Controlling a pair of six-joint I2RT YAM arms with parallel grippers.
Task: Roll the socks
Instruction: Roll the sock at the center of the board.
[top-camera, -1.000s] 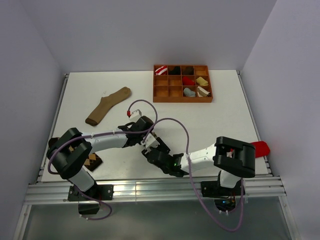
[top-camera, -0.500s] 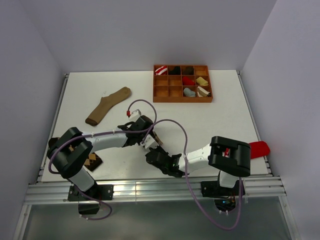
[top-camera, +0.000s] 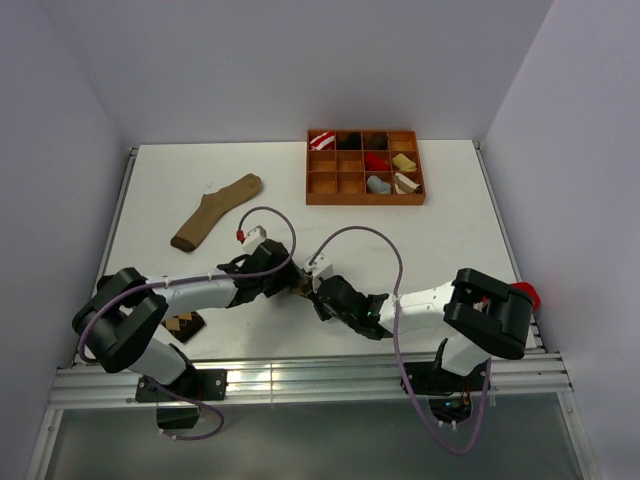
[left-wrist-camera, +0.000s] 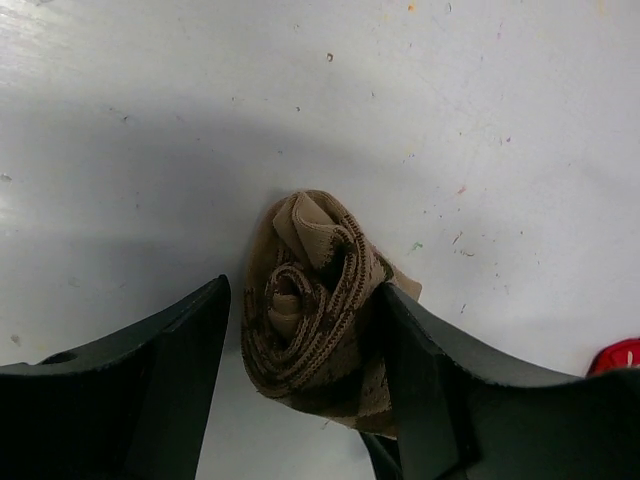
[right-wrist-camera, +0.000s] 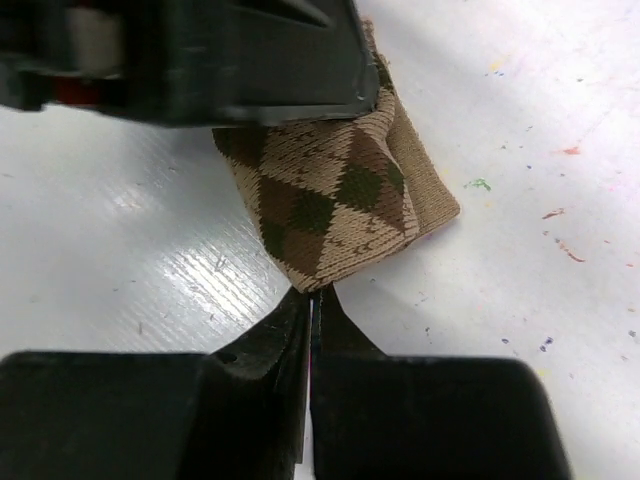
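**Rolled diamond sock sat between two claws at mid-counter**

The lighter argyle sock (left-wrist-camera: 315, 260), wound into a tight roll, lay on the white counter (top-camera: 450, 230) near its front middle. The left claw (left-wrist-camera: 302, 290) stood open astride the roll, with one finger against the fabric and the other just clear of it. The right claw (right-wrist-camera: 312, 305) was closed, fingers pressed together. Its tips touched the roll's near edge, but whether they pinched any fabric could not be told. The darker argyle sock (top-camera: 186, 325) lay partly under the left arm near the front left corner. A long tan sock (top-camera: 215, 212) lay farther back, and a wooden tray (top-camera: 365, 201) of compartments held small bundled socks.
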